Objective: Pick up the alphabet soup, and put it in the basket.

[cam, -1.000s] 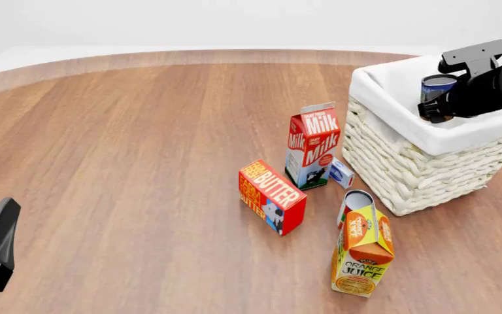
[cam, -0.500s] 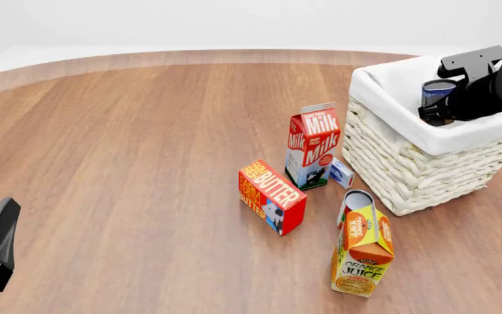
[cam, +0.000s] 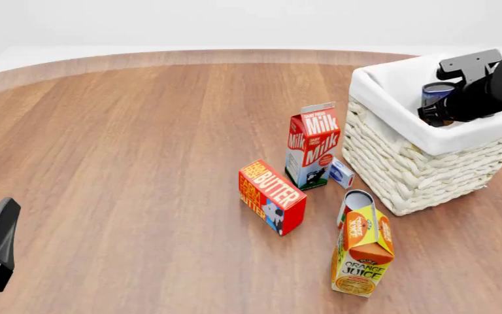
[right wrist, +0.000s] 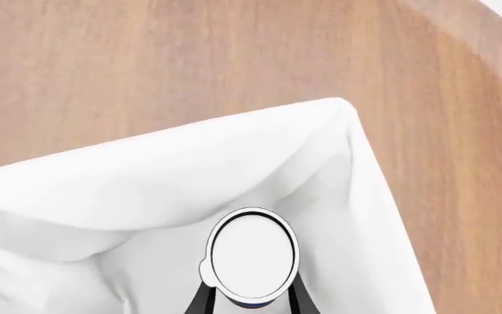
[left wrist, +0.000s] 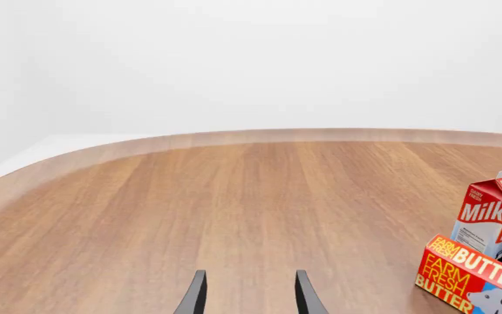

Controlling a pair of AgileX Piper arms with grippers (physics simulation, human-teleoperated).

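Here the right gripper [cam: 438, 112] clamps the soup [cam: 436, 92] inside the basket [cam: 408, 170], its label mostly hidden; the left gripper [left wrist: 248, 296], cut off, gapes empty.

The tall red carton [cam: 314, 145] says "Milk". The red box [cam: 271, 197] says "FARM FRESH BUTTER". The orange carton [cam: 363, 249] says "ORANGE JUICE".

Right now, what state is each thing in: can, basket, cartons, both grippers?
alphabet soup: upright, held over the basket interior
basket: upright on the table, liner folded over its rim
right gripper: shut on the alphabet soup
left gripper: open, empty
milk carton: standing
orange juice carton: standing
butter box: standing on edge
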